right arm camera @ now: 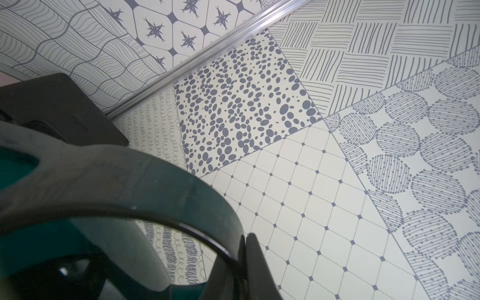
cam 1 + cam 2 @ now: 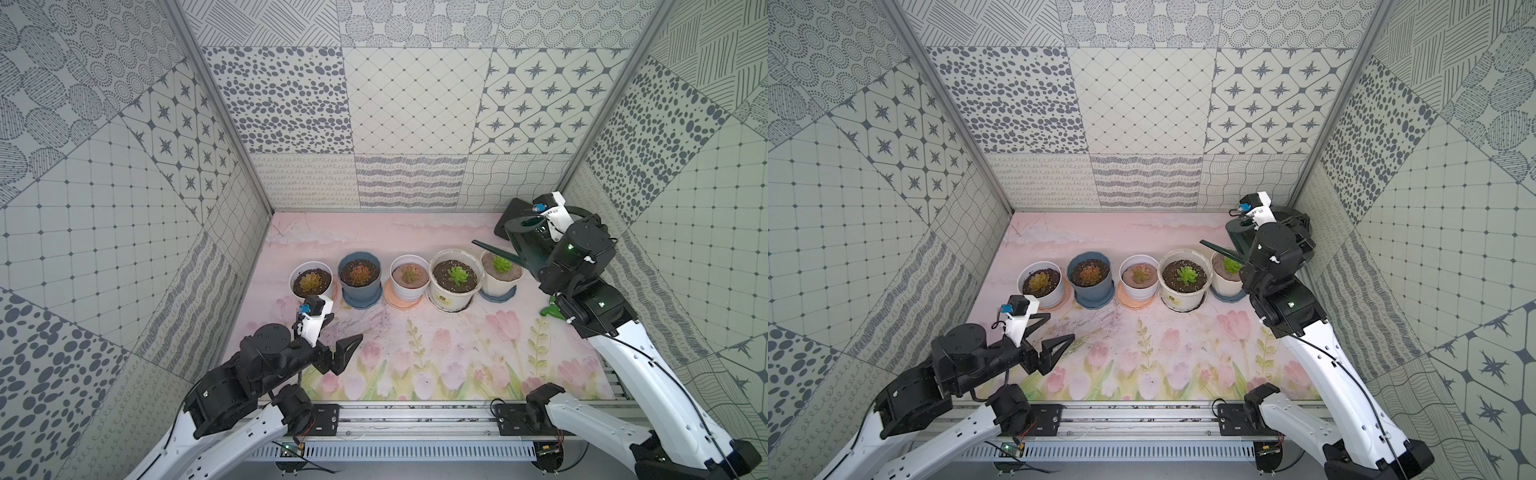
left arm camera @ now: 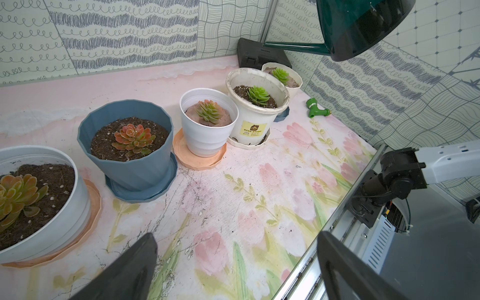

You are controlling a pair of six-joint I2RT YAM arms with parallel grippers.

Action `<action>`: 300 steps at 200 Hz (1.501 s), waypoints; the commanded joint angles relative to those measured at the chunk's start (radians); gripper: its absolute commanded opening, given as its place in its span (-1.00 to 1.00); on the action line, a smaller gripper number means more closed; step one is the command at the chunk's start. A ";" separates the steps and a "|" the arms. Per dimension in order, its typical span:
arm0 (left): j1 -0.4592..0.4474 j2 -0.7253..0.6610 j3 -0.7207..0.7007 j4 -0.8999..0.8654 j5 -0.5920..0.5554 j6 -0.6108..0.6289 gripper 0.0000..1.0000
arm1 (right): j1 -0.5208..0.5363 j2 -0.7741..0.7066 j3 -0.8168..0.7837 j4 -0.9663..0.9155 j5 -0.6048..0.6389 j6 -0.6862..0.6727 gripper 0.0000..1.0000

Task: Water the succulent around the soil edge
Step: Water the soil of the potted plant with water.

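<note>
Green succulent (image 2: 1230, 264), pot (image 2: 1223, 286) half behind right arm (image 2: 1273, 257)

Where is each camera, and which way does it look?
Top views: high above the front, looking down at the pots; left arm and right arm show.
Left wrist: on the left arm, facing the pots; open left claw shows.
Right wrist: on the right arm, facing the wall; right claw grips the watering can.
All share the watering can.

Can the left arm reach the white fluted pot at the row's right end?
Probably not: left pincer is open at the opposite end, four pots between, dark green watering can crowding the white fluted pot.
</note>
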 commanded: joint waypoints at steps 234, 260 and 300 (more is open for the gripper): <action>0.023 0.026 -0.004 0.015 -0.032 0.019 0.98 | 0.208 0.153 -0.012 0.186 0.032 -0.047 -1.00; 0.028 0.027 -0.004 0.013 -0.027 0.019 0.98 | 0.249 0.133 -0.019 0.182 0.063 -0.061 -1.00; 0.034 0.026 -0.004 0.015 -0.023 0.019 0.98 | 0.302 0.099 -0.030 0.181 0.110 -0.093 -1.00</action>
